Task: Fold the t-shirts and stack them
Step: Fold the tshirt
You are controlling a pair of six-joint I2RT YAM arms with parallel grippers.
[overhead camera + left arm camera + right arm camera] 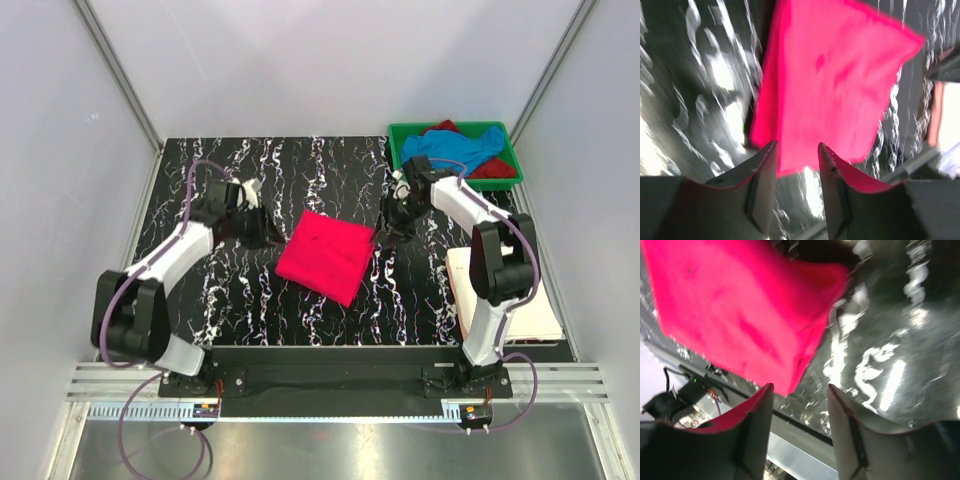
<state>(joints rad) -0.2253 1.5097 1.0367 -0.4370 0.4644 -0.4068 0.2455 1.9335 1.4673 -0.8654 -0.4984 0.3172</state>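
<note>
A hot pink t-shirt lies folded into a tilted square in the middle of the black marbled table. My left gripper hovers just off its left edge, open and empty. My right gripper hovers off its upper right corner, also open and empty. The left wrist view shows the pink t-shirt beyond the parted fingers of the left gripper. The right wrist view shows a corner of it above the right gripper. A folded white t-shirt lies by the right arm's base.
A green plastic tray stands at the back right corner, holding a crumpled sky blue t-shirt and a dark red one. White walls enclose the table on three sides. The arms' bases are mounted on a rail along the near edge.
</note>
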